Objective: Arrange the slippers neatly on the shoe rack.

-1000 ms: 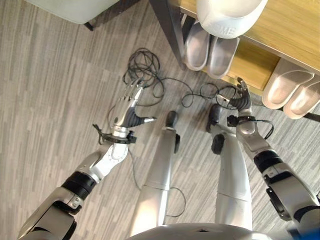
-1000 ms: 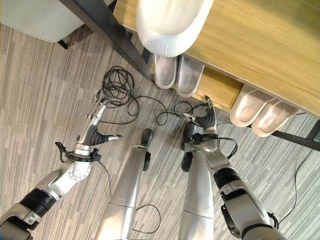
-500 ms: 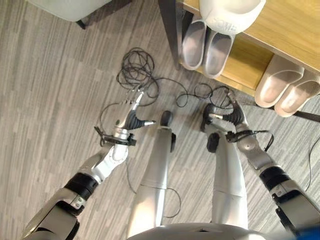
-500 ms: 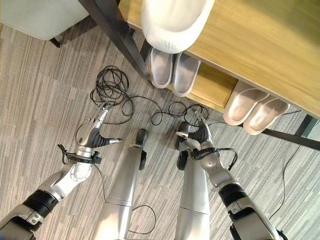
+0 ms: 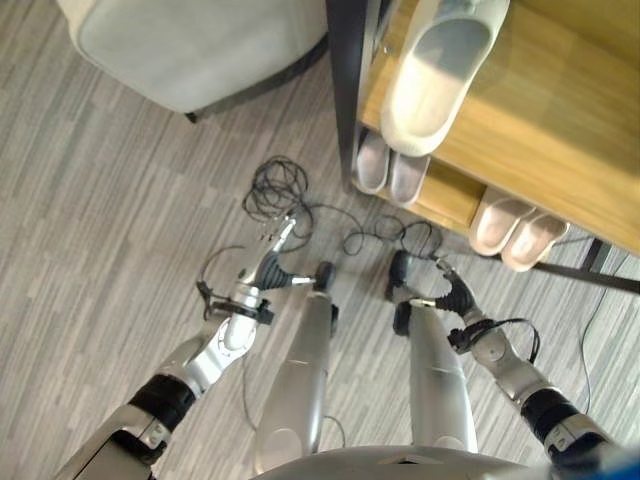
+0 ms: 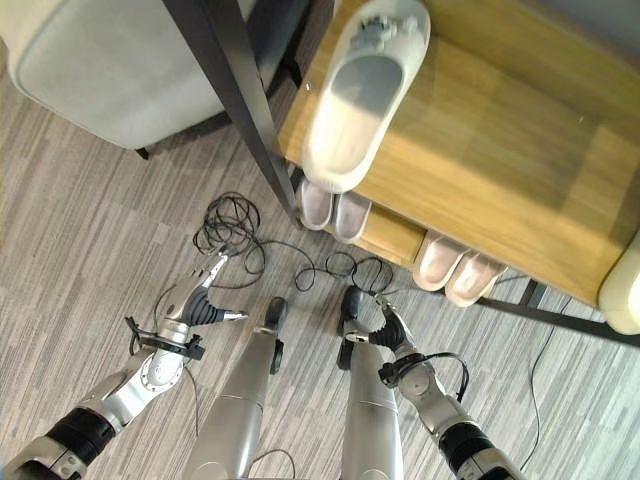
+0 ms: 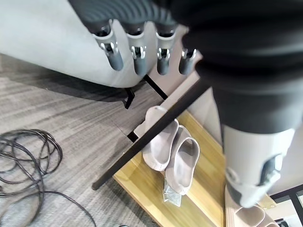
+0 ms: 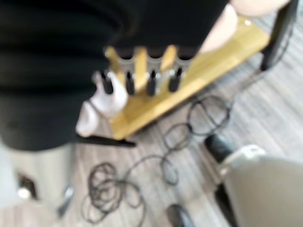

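A wooden shoe rack (image 5: 560,130) with a black frame stands ahead on the right. One pale slipper (image 5: 440,75) lies on its top shelf. On the lower shelf sit a grey pair (image 5: 388,175) near the black post and a beige pair (image 5: 517,232) further right. My left hand (image 5: 265,275) hangs open and empty over the floor, left of the rack. My right hand (image 5: 452,300) is open and empty too, low in front of the lower shelf and apart from both pairs. The left wrist view looks past straight fingers (image 7: 137,49) at the grey pair (image 7: 173,151).
A grey upholstered seat (image 5: 190,50) stands on thin dark legs left of the rack's black post (image 5: 345,90). Another pale slipper (image 6: 622,290) lies on the top shelf at the far right. The floor is grey plank.
The camera has risen and pulled back, so the rack shows smaller with more of its top shelf. Both hands have risen. The slippers lie as before.
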